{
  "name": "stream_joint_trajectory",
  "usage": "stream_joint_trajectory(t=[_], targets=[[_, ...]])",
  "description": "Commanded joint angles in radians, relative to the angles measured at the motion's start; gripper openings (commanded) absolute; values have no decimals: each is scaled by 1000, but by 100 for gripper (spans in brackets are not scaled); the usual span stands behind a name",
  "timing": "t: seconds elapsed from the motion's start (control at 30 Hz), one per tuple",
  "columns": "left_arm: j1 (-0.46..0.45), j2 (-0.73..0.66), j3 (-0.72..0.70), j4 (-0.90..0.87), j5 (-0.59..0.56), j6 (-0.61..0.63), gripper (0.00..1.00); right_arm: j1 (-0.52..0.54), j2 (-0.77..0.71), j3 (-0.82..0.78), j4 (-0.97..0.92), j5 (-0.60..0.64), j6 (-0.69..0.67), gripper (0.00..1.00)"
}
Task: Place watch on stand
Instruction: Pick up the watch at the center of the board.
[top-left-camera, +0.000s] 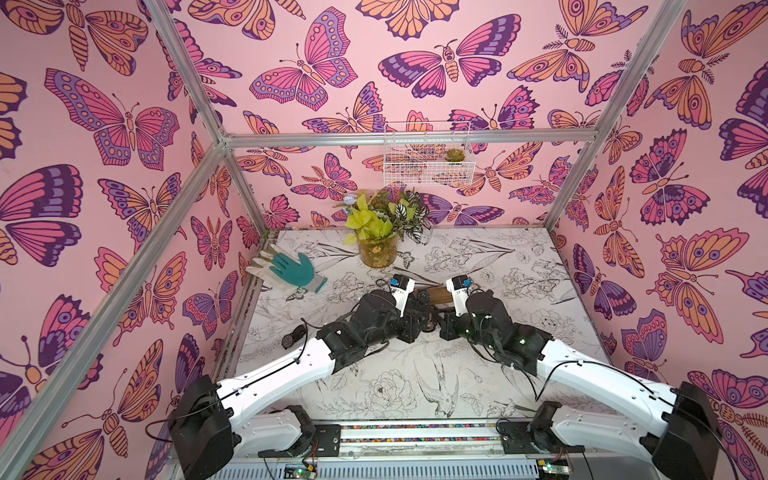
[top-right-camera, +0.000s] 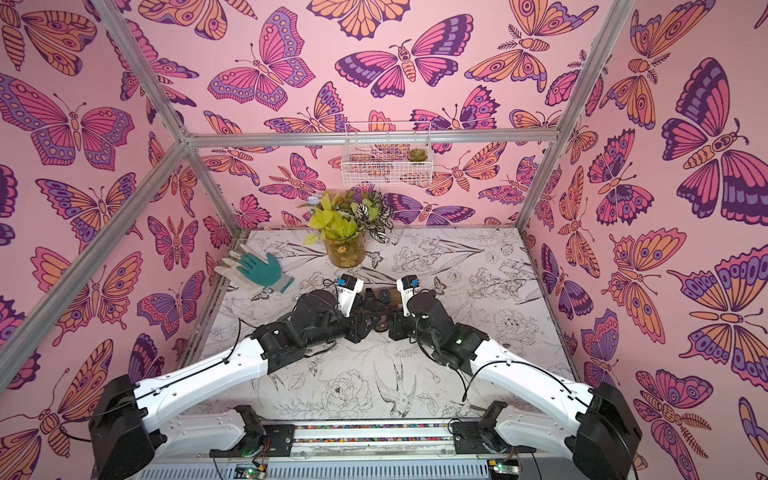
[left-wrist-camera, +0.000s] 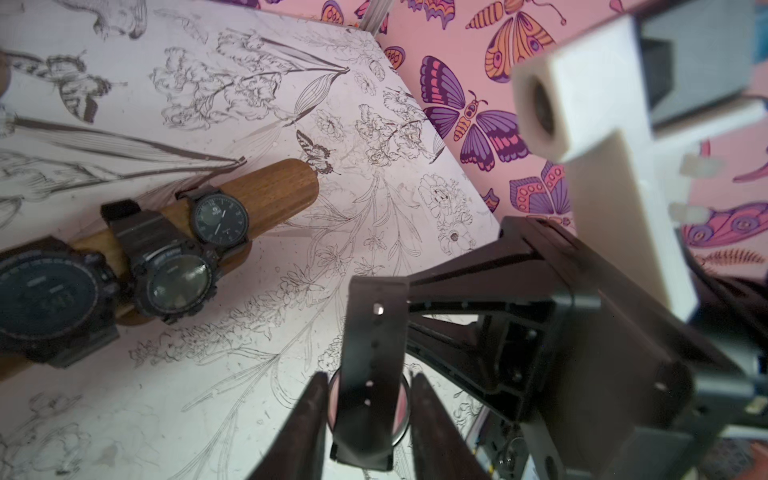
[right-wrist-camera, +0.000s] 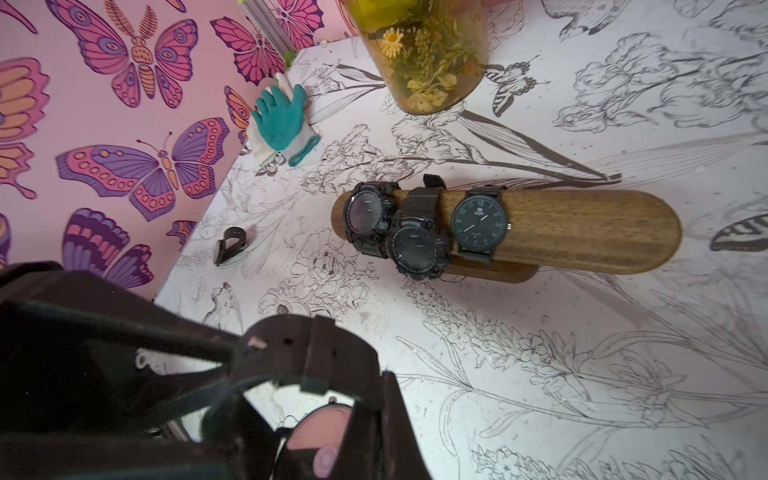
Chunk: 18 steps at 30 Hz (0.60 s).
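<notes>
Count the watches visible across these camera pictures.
5: a rugged watch, a sport watch and an analogue watch on the stand; a loose watch on the table; a fifth watch in the right claw. More may be hidden.

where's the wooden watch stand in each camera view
In a top view: the stand, a brown sliver between the left arm and right arm.
In a top view: same sliver, mostly hidden.
Left wrist: its bare end juts past three watches.
Right wrist: whole bar on its base, by the plant jar.
Shared landmark: the slim analog watch on the bar.
</notes>
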Motion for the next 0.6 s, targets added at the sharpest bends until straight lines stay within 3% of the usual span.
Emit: stream_joint_trajectory(t=[0.0, 0.1, 0.27, 0.47, 0.57], targets=[[-9, -2, 21, -69, -80, 23, 48, 33, 18, 68, -113, 138, -75, 0], [-38, 5, 47, -111, -131, 69, 57, 55, 38, 102, -161, 193, -102, 0], [-109, 40, 118, -217, -282, 110, 57, 105, 77, 152, -217, 294, -140, 0], [-118, 108, 167, -285, -350, 94, 38, 135, 97, 173, -232, 338, -146, 0], [-120, 116, 170, -287, -348, 92, 36, 138, 93, 171, -223, 338, -142, 0]])
